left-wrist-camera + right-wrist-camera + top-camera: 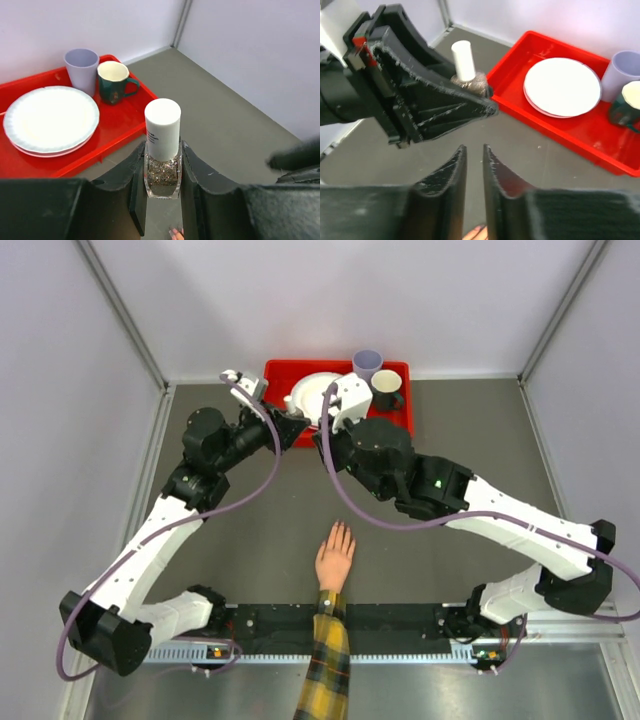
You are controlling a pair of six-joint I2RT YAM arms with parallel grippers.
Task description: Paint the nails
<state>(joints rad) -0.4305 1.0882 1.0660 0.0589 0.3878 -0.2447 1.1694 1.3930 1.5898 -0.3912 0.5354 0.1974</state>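
Just before the red tray (120, 127), left end effector (162, 192) clamps the bottle (162, 145); right end effector (474, 165) is slightly open, empty.

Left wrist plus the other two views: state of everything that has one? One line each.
nail polish bottle: upright, cap on, clamped
left claw: shut on the nail polish bottle
right claw: slightly open, holding nothing
hand: flat on the table, palm down
nails: too small to tell if painted
plates: stacked in the red tray
lilac cup: upright in tray
green mug: upright in tray
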